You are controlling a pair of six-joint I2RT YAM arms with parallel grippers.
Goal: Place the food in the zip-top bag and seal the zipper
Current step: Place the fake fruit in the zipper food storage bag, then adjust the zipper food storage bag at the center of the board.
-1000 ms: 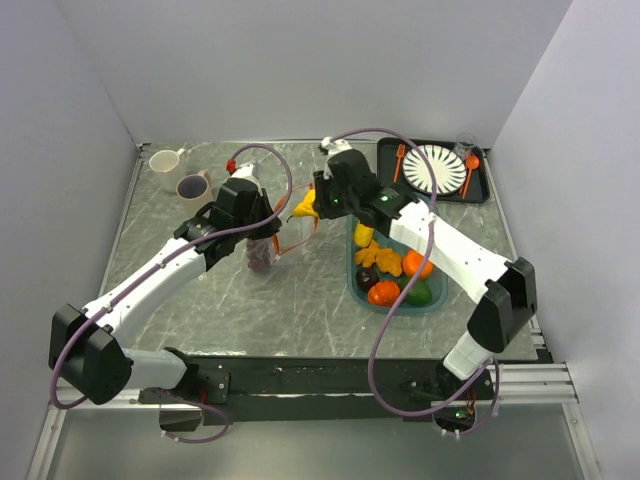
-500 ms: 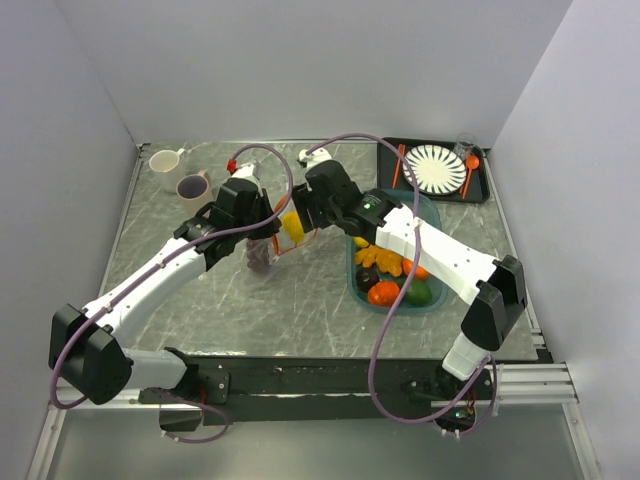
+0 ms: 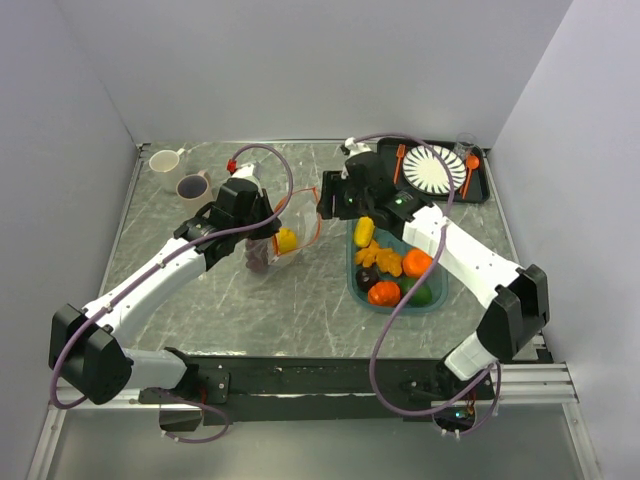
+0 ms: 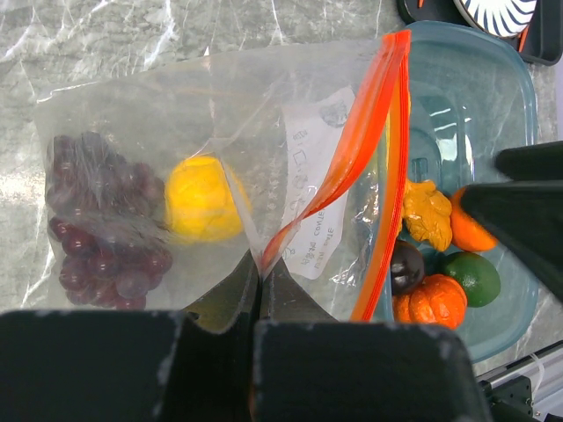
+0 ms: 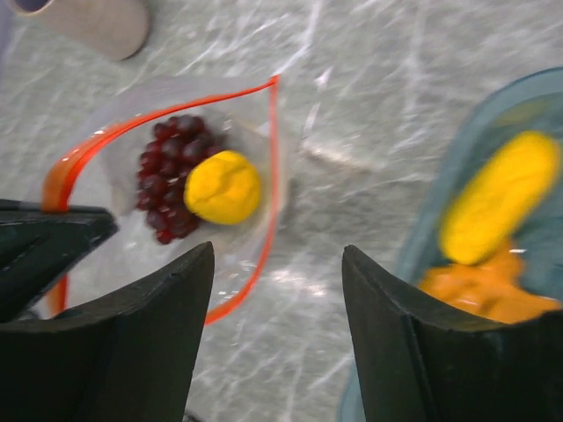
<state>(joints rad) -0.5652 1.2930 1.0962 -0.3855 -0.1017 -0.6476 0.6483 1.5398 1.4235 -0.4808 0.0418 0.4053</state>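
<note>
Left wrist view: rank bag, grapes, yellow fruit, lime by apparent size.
1. bag
2. grapes
3. yellow fruit
4. lime; it likely lies farther from the camera, so its real size is unsure.

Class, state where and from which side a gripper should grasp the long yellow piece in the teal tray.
Grip the long yellow piece across its narrow middle, from above: it lies flat, oblong, with orange food crowding its near end.
</note>
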